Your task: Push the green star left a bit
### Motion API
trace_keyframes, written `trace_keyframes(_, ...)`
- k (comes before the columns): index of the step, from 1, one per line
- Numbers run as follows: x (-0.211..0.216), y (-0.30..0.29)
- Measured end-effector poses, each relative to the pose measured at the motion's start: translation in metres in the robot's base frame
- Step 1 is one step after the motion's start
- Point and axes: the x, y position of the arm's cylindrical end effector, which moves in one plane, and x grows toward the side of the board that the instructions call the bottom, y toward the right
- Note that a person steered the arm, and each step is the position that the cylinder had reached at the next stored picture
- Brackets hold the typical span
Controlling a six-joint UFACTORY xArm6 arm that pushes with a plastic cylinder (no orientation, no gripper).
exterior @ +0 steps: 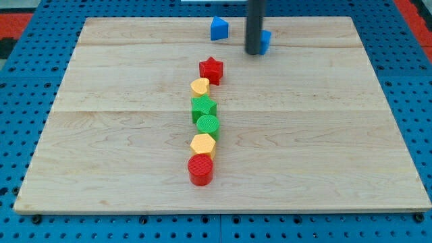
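The green star (203,106) sits in a column of blocks near the board's middle. Above it are a yellow heart (200,86) and a red star (210,69). Below it are a green cylinder (208,125), a yellow hexagon (202,144) and a red cylinder (200,169). My tip (254,50) is near the view's top, up and to the right of the green star, well apart from it. It stands just in front of a blue block (265,41), partly hiding it.
A second blue block (219,28) lies near the top edge, left of my tip. The wooden board (324,135) rests on a blue pegboard table (418,121).
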Motion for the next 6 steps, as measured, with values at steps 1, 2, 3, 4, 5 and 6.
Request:
trace_keyframes(1,-0.032,0.02)
trace_keyframes(2,0.025,0.02)
trace_keyframes(3,0.105,-0.004)
trace_keyframes(4,0.121,-0.069)
trace_keyframes(5,0.155,-0.084)
trace_keyframes(6,0.177,-0.135)
